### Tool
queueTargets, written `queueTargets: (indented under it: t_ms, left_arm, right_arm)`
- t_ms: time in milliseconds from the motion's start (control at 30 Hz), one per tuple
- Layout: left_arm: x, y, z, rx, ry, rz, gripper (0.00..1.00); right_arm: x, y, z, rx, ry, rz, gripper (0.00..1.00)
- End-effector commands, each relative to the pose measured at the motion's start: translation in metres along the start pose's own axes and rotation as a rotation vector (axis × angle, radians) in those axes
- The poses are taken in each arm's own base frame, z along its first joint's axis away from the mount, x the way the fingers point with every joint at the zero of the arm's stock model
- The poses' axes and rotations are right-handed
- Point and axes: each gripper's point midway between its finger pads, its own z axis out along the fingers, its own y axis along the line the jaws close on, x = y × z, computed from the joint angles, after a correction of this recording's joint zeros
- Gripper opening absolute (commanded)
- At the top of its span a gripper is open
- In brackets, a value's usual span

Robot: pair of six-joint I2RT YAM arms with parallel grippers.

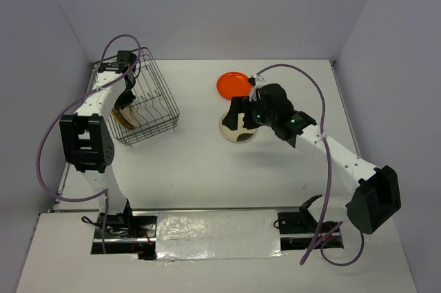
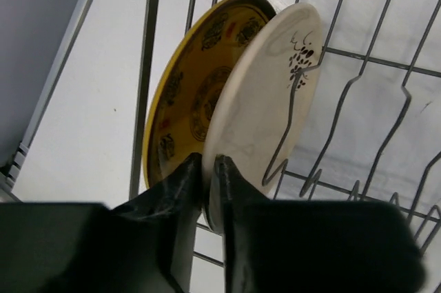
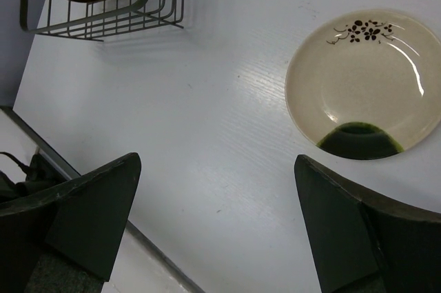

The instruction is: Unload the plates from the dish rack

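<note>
Since the cream plate (image 2: 265, 93) stands edgewise in the rack (image 1: 155, 96), my left gripper (image 2: 207, 179) clamps its rim. My right gripper (image 3: 217, 169) gapes wide, well clear of the rack.

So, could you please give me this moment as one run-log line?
left gripper: pinching racked cream plate rim | right gripper: open above unloaded cream plate | orange plate: also unloaded
</note>
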Motion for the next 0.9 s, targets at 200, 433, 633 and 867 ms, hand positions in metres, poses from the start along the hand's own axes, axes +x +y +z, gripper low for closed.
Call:
queueTargets:
  t_ms: [200, 433, 633, 867]
  left_arm:
    - [-0.025, 0.014, -0.031, 0.008, -0.082, -0.060, 0.04]
    - [-0.074, 0.040, -0.103, 0.063, -0.210, -0.051, 0.00]
    - [-0.093, 0.039, -0.179, 0.329, -0.338, -0.010, 0.01]
    - [-0.018, -0.040, -0.245, 1.064, -0.270, 0.123, 0.01]
  right_arm:
    - [-0.013, 0.019, -0.001, -0.052, -0.049, -0.012, 1.00]
    - [-0.019, 0.036, -0.006, -0.129, -0.074, 0.012, 1.00]
    - [-0.026, 0.093, -0.015, -0.460, -0.093, 0.046, 1.00]
    - [-0.075, 0.132, -0.015, -0.552, -0.212, 0.109, 1.00]
